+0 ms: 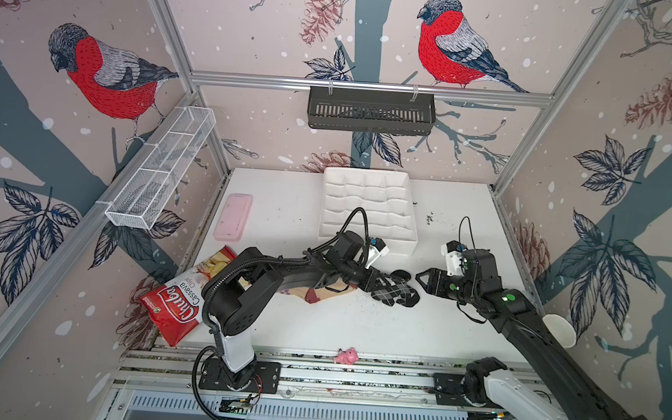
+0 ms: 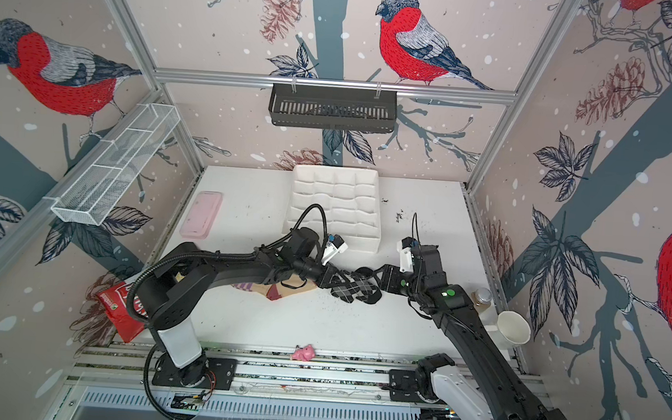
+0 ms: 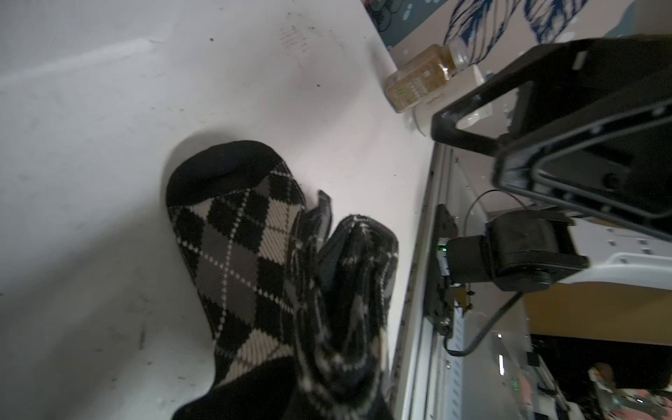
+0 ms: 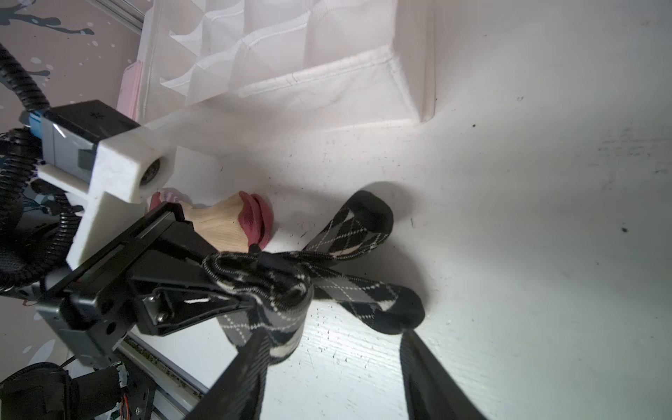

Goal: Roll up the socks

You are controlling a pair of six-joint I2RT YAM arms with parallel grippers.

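The left end effector (image 1: 377, 283) is clenched on a bunched fold of the argyle sock (image 1: 396, 294), which lies mid-desk (image 1: 358, 327). The tan sock (image 1: 325, 294), maroon at the heel, lies at the argyle sock's 9 o'clock, partly under the left arm (image 1: 280, 268). The right end effector (image 1: 421, 282), jaws spread and holding nothing, hovers just beside it at 3 o'clock.

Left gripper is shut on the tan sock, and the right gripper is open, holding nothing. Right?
Not quite. The left gripper is shut on the argyle sock, not the tan sock; the right wrist view shows the bunched argyle fabric pinched between its fingers. The right gripper is open, holding nothing.
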